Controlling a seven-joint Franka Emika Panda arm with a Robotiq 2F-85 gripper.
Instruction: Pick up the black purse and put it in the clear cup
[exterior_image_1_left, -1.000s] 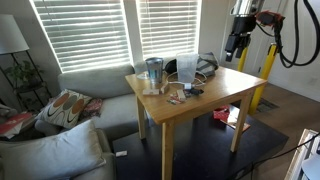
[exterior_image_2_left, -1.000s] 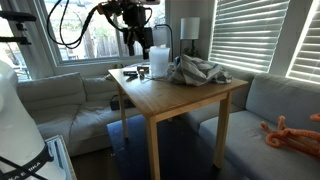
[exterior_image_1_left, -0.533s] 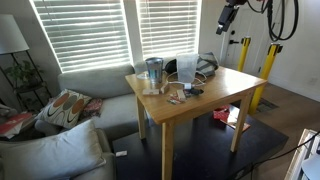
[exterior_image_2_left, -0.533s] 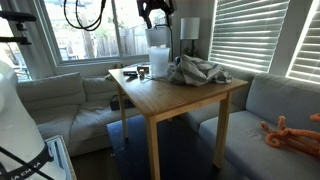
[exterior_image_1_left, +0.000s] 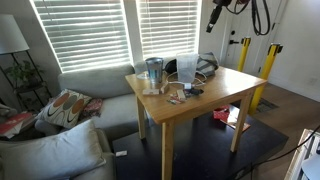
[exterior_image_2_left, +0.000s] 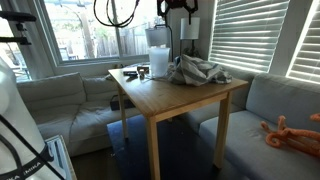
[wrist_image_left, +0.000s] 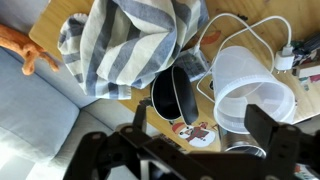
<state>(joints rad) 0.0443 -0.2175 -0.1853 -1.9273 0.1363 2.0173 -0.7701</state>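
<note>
1. A light wooden table (exterior_image_1_left: 205, 95) stands on a dark rug (exterior_image_1_left: 200, 150), with wood floor (exterior_image_1_left: 290, 100) beyond.
2. A grey sofa (exterior_image_1_left: 95, 85) runs close along two table edges, wrapping one corner. It carries a patterned cushion (exterior_image_1_left: 65, 108).
3. White slatted blinds (exterior_image_1_left: 90, 30) cover the windows behind the sofa, and daylight shows through.
4. A white-shaded lamp (exterior_image_1_left: 10, 35) stands at the sofa's end.
5. In an exterior view, an uncovered window (exterior_image_2_left: 100, 35) shows the outdoors.

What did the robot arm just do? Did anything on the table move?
The arm swung upward and in over the back of the table. Its gripper now hangs high above the things there. It took hold of nothing, and its jaws are open and empty. The black purse, the clear cup, the striped cloth and the table stayed where they were.
</note>
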